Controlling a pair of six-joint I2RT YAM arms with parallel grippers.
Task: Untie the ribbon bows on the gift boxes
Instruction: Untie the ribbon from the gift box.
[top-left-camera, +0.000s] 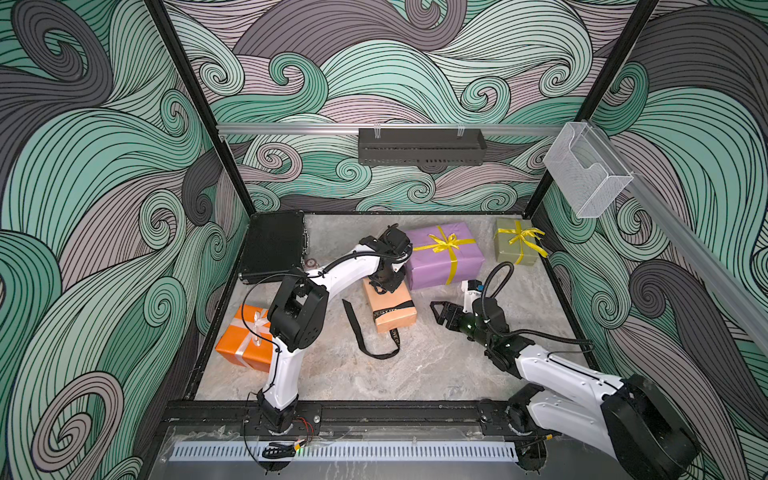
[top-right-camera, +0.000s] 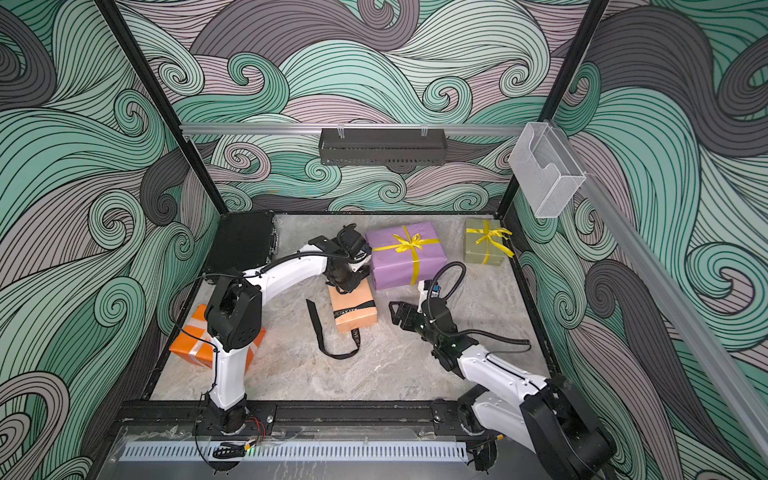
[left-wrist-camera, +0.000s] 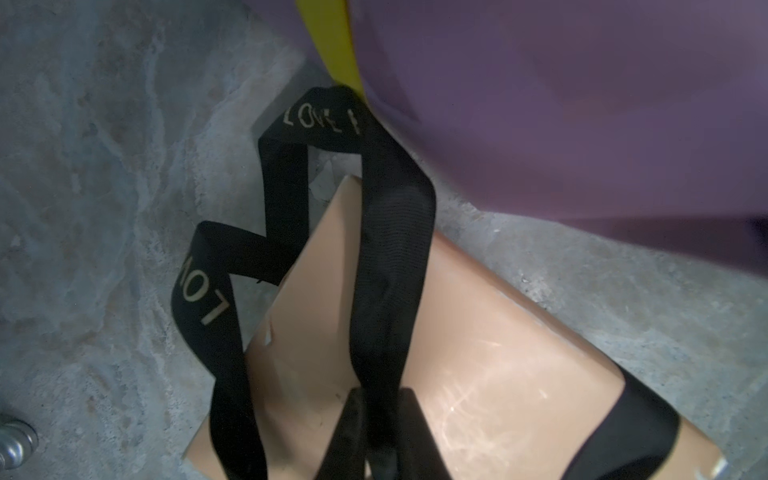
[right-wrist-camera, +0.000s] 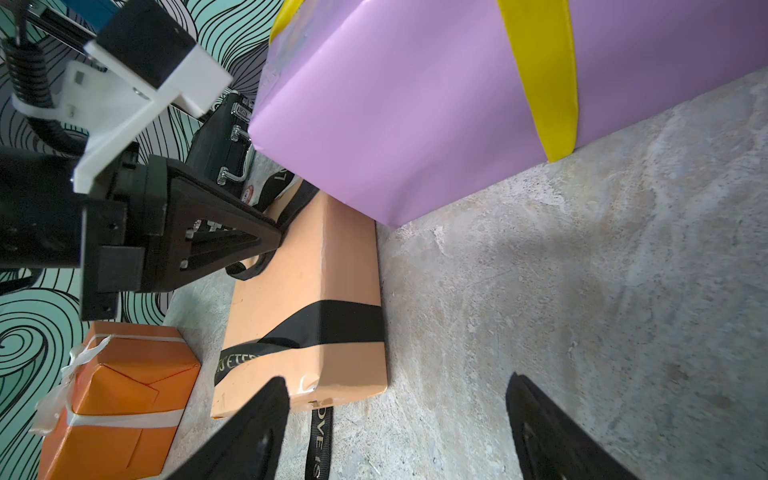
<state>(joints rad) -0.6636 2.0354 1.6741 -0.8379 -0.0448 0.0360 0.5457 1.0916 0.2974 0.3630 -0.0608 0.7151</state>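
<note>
Both top views are bounded at the left by the orange gift box (top-left-camera: 243, 347), which is tied with a translucent white bow (top-left-camera: 258, 328) and partly hidden by the left arm's elbow. Behind it, in the back-left corner, a black hard case (top-left-camera: 274, 245) is laid flat.

Toward the middle, the left gripper (top-left-camera: 384, 286) is lowered onto the far end of the tan-peach box (top-left-camera: 395, 320), which is set just in front of the purple box (top-left-camera: 428, 266). In the left wrist view its fingers (left-wrist-camera: 353, 436) are seen drawn together and clamped on a strand of the black ribbon (left-wrist-camera: 390, 249). Part of the ribbon's pale lettering can be read, and the ribbon is folded in loose zigzags past the box's far edge. One band of it is wrapped across the box. A long loose tail is trailed over the table (top-left-camera: 415, 374) on the box's left and looped round its near end.

The purple box is crossed by a yellow ribbon that is tied in a yellow bow (top-left-camera: 444, 244) on top.

To the right of the tan-peach box, and apart from it, the right gripper (top-left-camera: 435, 312) is pointed toward that box. In the right wrist view its fingers (right-wrist-camera: 266, 419) are spread wide, and no object is gripped.

At the far right, in the back corner, the olive-green box (top-left-camera: 509, 253) is placed well apart from the others, and it is topped by a second yellow bow (top-left-camera: 521, 237).
</note>
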